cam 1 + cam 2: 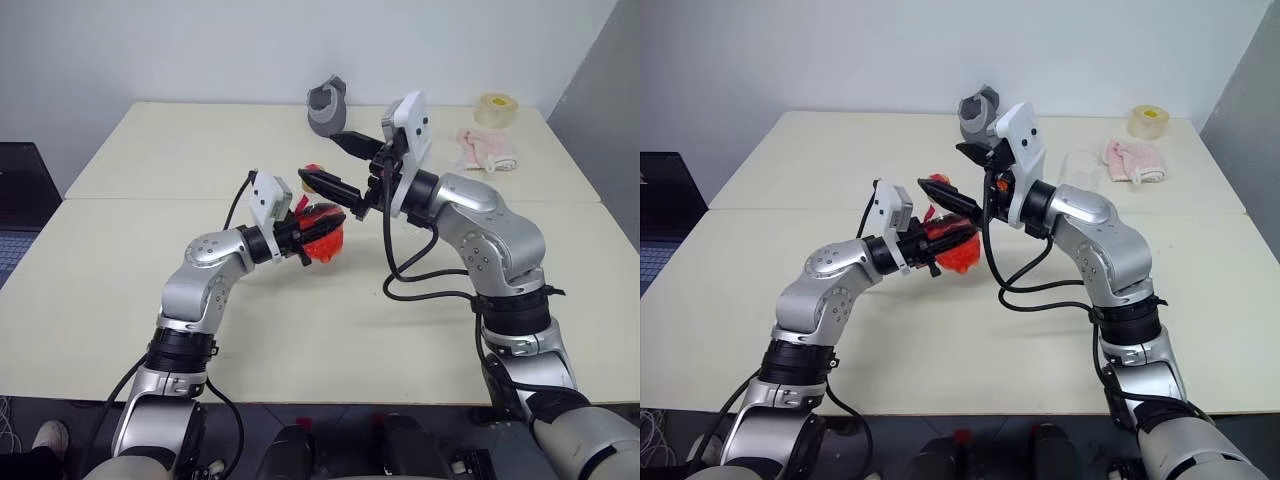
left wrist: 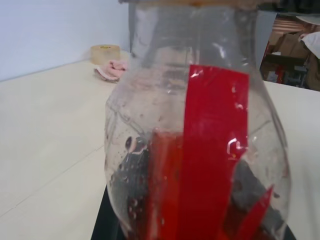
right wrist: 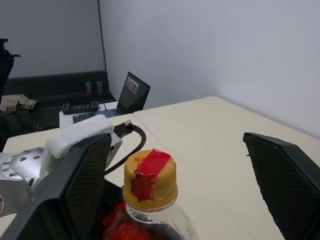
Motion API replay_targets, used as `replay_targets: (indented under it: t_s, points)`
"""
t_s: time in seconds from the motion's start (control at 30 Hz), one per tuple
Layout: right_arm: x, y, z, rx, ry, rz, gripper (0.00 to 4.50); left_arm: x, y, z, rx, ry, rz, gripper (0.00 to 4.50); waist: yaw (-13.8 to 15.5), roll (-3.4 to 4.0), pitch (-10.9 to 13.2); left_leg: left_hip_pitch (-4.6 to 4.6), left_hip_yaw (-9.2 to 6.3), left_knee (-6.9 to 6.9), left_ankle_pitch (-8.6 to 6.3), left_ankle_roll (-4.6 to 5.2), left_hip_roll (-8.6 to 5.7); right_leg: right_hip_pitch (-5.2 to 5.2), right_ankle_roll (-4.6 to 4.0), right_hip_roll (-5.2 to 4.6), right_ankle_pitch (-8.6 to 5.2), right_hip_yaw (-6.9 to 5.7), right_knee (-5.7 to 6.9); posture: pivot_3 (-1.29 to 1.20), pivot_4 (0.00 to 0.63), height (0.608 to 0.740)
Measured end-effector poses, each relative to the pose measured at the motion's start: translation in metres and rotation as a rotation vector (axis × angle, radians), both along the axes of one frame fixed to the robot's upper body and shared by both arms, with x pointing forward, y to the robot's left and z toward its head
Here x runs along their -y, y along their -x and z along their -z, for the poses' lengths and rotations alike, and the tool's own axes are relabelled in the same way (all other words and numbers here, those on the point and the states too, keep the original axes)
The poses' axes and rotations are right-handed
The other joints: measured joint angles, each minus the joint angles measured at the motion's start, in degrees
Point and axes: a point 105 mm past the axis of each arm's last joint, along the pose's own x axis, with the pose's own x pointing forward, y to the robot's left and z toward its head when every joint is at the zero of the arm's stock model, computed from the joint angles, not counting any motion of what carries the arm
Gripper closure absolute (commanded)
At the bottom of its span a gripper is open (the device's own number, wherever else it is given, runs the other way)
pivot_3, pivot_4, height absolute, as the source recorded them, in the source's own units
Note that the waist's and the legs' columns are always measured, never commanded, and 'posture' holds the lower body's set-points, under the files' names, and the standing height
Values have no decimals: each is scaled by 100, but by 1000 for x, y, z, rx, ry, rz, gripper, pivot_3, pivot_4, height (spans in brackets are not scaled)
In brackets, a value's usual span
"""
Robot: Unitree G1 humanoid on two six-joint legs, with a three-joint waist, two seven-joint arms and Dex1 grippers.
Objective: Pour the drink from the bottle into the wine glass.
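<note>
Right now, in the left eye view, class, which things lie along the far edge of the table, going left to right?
Grey jug → pink cloth and roll of tape, the tape lying just behind the cloth.

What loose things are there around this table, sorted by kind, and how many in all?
Bottle: 1
Grey jug: 1
Tape roll: 1
Pink cloth: 1
Laptop: 1
Glass: 1
Total: 6
</note>
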Motion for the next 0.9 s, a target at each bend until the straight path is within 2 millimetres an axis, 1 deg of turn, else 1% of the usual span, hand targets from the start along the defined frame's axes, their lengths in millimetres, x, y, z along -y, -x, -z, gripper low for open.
replay_targets:
  t_s: [0.07, 0.2, 0.3, 0.37, 0.53, 0.7, 0.9]
  points:
    - [-3, 0, 1, 2, 9, -4, 0, 0, 0, 0, 1, 0, 3, 3514, -16, 0, 0, 0, 0, 0, 0, 0, 0, 0, 0, 0, 0, 0, 0, 0, 150, 740]
    - [-8, 1, -6, 33, 10, -13, 0, 2, 1, 0, 1, 4, 10, 3514, -35, 0, 0, 0, -1, -1, 0, 0, 0, -1, 0, 1, 0, 0, 1, 0, 150, 740]
    - [-11, -5, 1, 22, 22, -5, 0, 3, 1, 0, 2, 5, 13, 3514, -41, 0, 0, 1, 0, 0, 0, 0, 0, 0, 0, 1, 0, 0, 2, 0, 150, 740]
    - [-10, -10, 5, 14, 36, 14, 0, 3, 1, -1, 3, 5, 15, 3514, -40, 0, 0, 0, 0, 0, 0, 0, 0, -1, 0, 1, 0, 0, 1, 0, 150, 740]
    - [-9, -12, 6, 29, 54, 11, 0, 3, 1, 0, 2, 4, 17, 3514, -45, 0, 0, 0, 0, 0, 0, 0, 0, -1, 0, 1, 0, 0, 1, 0, 150, 740]
    - [-3, -11, 6, 42, 77, 4, 0, 5, 2, 1, -16, 1, 24, 3514, -45, 0, 0, -1, -1, 0, 0, 0, 1, -1, 0, 0, 0, 0, 1, 0, 150, 740]
    - [17, 3, 2, 56, 119, -51, 0, 8, 17, -1, -35, -5, 58, 3514, -43, 0, 0, -3, -2, 0, -1, 2, 4, 0, 0, -5, 0, 0, -1, 0, 150, 740]
